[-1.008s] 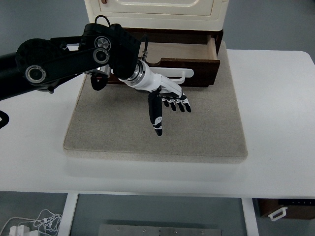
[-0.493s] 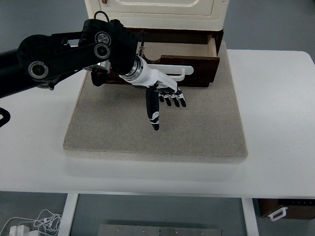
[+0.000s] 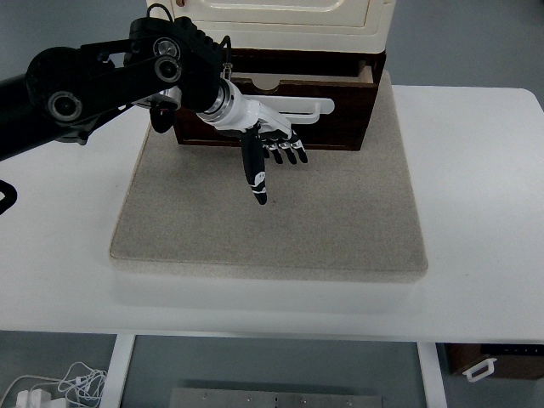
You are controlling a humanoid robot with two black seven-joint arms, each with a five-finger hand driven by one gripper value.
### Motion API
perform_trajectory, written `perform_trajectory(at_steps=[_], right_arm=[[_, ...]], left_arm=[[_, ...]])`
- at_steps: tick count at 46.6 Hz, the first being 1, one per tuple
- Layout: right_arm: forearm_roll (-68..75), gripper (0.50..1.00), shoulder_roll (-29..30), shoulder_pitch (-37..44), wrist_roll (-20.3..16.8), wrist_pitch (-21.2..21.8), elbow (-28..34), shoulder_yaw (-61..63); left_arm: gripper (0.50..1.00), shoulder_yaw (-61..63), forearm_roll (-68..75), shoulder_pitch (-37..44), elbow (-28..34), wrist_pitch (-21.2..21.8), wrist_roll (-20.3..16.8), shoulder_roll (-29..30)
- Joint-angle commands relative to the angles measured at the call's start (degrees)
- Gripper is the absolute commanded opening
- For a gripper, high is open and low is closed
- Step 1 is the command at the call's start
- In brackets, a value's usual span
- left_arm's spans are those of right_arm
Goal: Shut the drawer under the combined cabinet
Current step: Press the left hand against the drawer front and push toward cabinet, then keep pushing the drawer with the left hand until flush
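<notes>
glossy left hand [image 3: 270,144], fingers spread and holding nothing, presses against the dark wooden drawer [image 3: 340,115] front.

I see my left hand [image 3: 270,140], white with black fingers, spread flat against the dark brown wooden drawer front [image 3: 331,110] at its white bar handle [image 3: 310,108]. The drawer shows only a narrow opening under the cream cabinet [image 3: 272,21]. Everything sits on a grey felt mat [image 3: 280,221] on the white table [image 3: 484,212].

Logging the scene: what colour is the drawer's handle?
White, set against the dark brown drawer front; the handle shows in the top view.
</notes>
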Motion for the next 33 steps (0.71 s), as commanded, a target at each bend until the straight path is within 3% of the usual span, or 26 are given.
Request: perform_trajectory(at_steps=[1,33], right_arm=[[0.0,0.952,0.0,0.0,-0.05,0.0,0.0,0.0],[0.0,0.952,0.0,0.0,-0.05,0.0,0.0,0.0]], left_arm=[[0.996,-0.05,0.17,-0.01,1.25,-0.01,-0.08,0.0],[0.996,-2.25,0.61,-1.06,8.54,-0.01,-0.43,-1.58]])
